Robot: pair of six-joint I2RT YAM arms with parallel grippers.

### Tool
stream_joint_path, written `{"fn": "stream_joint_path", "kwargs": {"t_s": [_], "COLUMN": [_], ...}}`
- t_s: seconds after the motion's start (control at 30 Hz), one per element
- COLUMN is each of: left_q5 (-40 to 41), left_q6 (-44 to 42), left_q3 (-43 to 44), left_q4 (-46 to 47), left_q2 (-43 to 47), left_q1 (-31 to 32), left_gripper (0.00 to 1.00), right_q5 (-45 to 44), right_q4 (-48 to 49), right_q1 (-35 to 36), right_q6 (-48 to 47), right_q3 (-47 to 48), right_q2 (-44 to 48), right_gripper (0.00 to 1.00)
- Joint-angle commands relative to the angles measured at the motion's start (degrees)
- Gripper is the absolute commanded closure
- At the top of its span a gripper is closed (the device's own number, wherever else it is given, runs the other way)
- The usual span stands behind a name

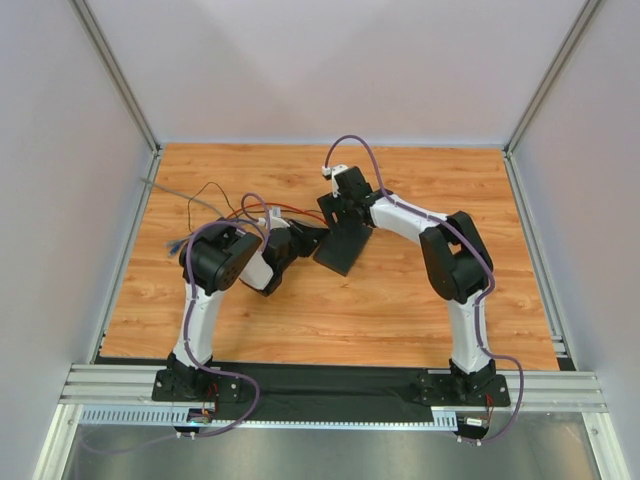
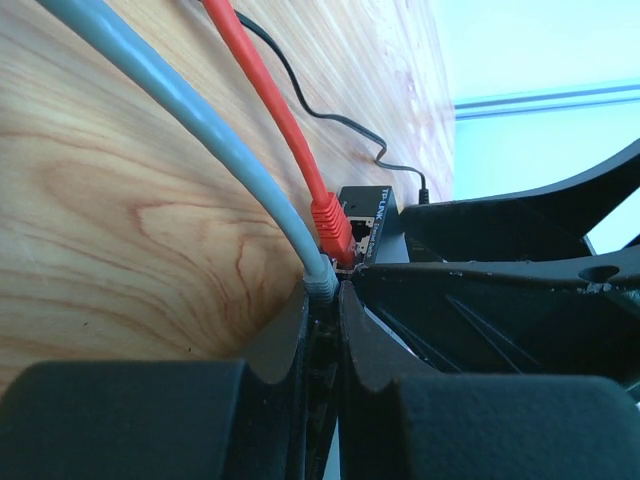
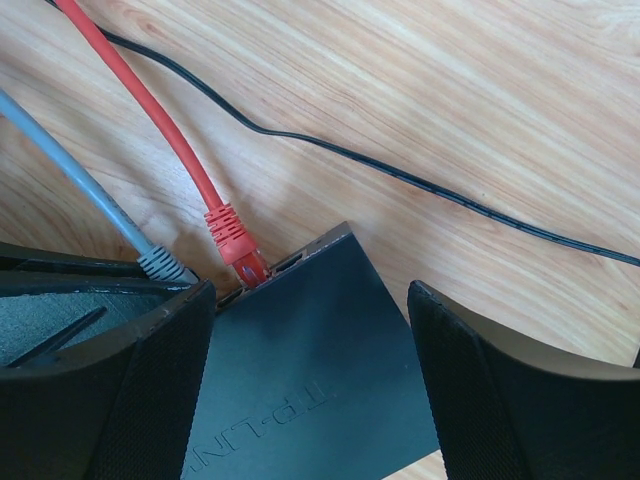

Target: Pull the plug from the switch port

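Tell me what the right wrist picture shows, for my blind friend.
A flat matte-black rectangular switch box sits between the right gripper's black fingers, against a wooden table. A red cable is plugged into its edge, a grey cable's plug ends beside that, and a thin black wire crosses the wood.

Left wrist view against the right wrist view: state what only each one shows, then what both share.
Only the left wrist: the black cable ending by the switch. Only the right wrist: the switch's broad top, with the fingers of the right gripper either side. Both: the red plug in its port, the left gripper shut on the grey plug, the wooden table.
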State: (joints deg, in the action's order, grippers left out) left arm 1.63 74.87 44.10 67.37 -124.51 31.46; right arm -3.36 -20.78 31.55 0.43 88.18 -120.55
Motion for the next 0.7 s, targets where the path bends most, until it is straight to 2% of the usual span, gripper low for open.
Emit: {"fn": "stream_joint_path", "kwargs": {"t_s": [0.0,0.1,0.37,0.57,0.67], "left_q5": [7.9,7.9,8.2,7.6,6.4], "left_q6": [-5.5,-5.1,-6.7,-4.4,-5.1], "left_q3": [0.9,0.7,0.8,0.4,0.5], "left_q4": [13.0,18.1,16.1,20.1,18.1], "left_q2": [-2.1,-4.5,-3.2,-5.5,-4.7], "left_q1": [-2.5,-2.5,-2.6,-3.9,-3.4], "left_gripper": [1.0,1.0,1.0,1.0,1.0], "right_q5": [-2.9,-3.1,-1.9,-2.0,-2.4], "right_q4": [-13.4,-13.9,-12.9,-13.4,-12.8], "right_q1": [-2.4,-2.6,-3.6,-3.8,-3.9], "right_q6": [-1.9,-1.6,-0.8,-0.8,-0.8], "right_q3": [-2.0,-1.6,-2.6,-2.4,-2.4], "right_q2": [-1.9,-2.2,-1.4,-1.6,-1.4], "right_gripper": [0.22,0.22,0.23,0.23,0.23]}}
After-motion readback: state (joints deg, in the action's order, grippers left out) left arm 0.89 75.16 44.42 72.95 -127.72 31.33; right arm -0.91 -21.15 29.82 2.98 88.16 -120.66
